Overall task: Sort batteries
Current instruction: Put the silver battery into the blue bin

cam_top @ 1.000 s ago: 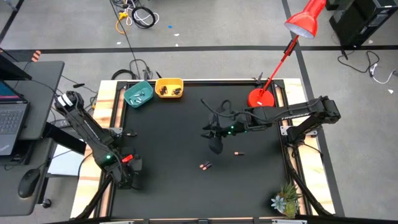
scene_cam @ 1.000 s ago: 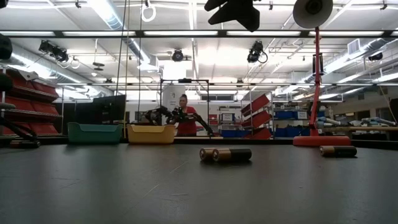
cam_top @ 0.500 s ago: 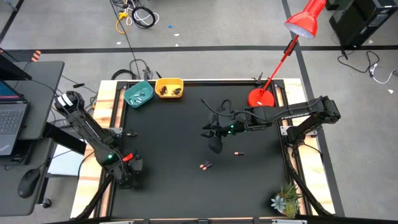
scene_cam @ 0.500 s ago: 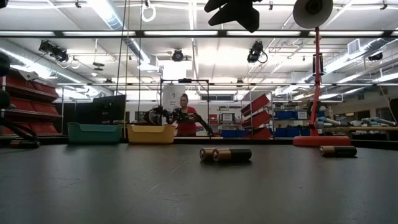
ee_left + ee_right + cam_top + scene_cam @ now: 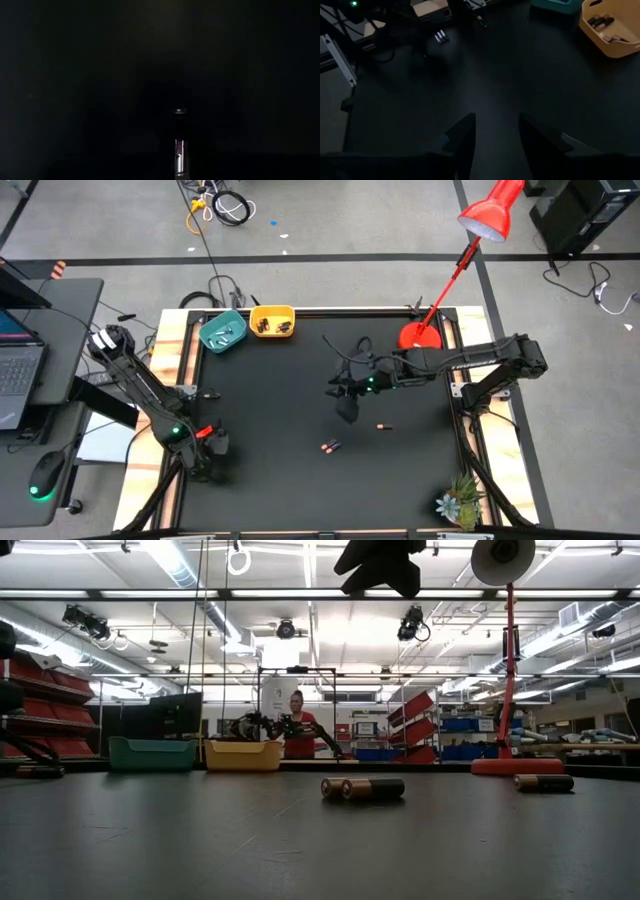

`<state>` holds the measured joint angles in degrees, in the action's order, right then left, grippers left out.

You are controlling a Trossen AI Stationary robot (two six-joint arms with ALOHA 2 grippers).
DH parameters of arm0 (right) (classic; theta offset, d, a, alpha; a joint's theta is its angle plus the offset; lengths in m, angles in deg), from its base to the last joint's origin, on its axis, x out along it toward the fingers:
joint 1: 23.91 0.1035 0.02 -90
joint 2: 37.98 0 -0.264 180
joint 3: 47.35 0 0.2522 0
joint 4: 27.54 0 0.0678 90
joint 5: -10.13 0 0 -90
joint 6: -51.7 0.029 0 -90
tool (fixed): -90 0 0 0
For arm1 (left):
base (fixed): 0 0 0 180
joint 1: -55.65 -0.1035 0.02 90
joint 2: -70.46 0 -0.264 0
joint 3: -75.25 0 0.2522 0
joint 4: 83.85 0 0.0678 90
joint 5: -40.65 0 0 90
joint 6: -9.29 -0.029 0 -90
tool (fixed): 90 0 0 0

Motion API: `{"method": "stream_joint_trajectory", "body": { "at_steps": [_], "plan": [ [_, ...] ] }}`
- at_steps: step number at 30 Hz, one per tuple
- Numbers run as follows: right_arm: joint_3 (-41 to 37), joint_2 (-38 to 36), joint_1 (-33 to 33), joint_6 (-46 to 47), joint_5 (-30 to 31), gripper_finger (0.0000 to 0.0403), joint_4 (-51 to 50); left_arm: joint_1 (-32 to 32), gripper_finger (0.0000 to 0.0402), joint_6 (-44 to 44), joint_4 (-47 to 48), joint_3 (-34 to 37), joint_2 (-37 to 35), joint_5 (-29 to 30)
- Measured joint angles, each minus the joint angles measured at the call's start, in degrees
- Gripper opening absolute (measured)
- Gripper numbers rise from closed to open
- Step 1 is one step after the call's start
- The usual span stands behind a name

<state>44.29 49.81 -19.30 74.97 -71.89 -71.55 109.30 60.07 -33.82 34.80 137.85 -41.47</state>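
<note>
Black tabletop [image 5: 290, 400] carries two dark, copper-ended batteries [image 5: 331, 447] lying touching near its middle front, with a third battery [image 5: 381, 425] just beyond, none of them shifted since a second ago; more sit in the yellow bowl [image 5: 272, 321] beside the teal bowl [image 5: 222, 332] at the far left corner. Over the centre hangs the right pincer [image 5: 345, 408], its fingers parted and empty, nudged slightly away from the batteries. Down at the near left corner, the left pincer [image 5: 205, 465] has snapped shut.

Much hidden from me

My left wrist camera shows near-total darkness; the batteries [image 5: 331, 447] seen from above are too small to tell apart.
</note>
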Motion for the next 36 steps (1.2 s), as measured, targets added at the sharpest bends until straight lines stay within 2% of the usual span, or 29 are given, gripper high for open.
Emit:
{"method": "stream_joint_trajectory", "body": {
  "at_steps": [5,10,13,15,17,19,22,25,30,34,36],
  "plan": [
    [0.0,0.0,-0.6,-0.6,-0.1,0.0160,0.0,0.0,0.0014,3.9,-0.3,-1.2,0.2,2.5],
    [0.0,0.0,-0.6,-1.7,-0.3,0.0160,0.5,-1.1,0.0004,11.2,0.6,-3.7,0.3,7.7],
    [0.0,0.0,-0.6,-1.8,-0.7,0.0160,2.4,-3.4,0.0005,17.4,-0.6,-6.4,0.1,12.7],
    [0.0,0.0,-0.4,-1.8,-1.3,0.0160,3.9,-5.4,0.0005,21.3,2.1,-7.4,0.1,17.7],
    [0.0,0.0,0.2,-1.9,-1.8,0.0160,4.5,-8.0,0.0003,23.1,3.9,-8.8,0.1,19.7],
    [0.1,0.0,1.0,-2.0,-2.1,0.0160,4.2,-10.8,0.0002,22.8,5.2,-10.2,0.0,17.7],
    [0.1,0.0,2.2,-4.1,-2.2,0.0160,2.5,-13.4,0.0011,21.5,4.8,-11.5,0.1,9.9],
    [0.1,0.0,2.8,-6.6,-2.3,0.0160,1.7,-16.3,0.0036,30.9,3.7,-11.7,0.1,2.9],
    [0.1,0.0,2.8,-6.8,-0.7,0.0160,1.8,-18.2,0.0105,49.9,1.5,-11.6,0.2,1.9],
    [0.1,0.1,2.1,-7.3,1.2,0.0160,2.3,-20.1,0.0165,57.0,0.8,-11.7,3.1,2.6],
    [0.1,0.2,1.7,-7.4,1.2,0.0160,2.0,-21.1,0.0188,57.7,-0.6,-11.6,4.9,3.1]
  ]
}}
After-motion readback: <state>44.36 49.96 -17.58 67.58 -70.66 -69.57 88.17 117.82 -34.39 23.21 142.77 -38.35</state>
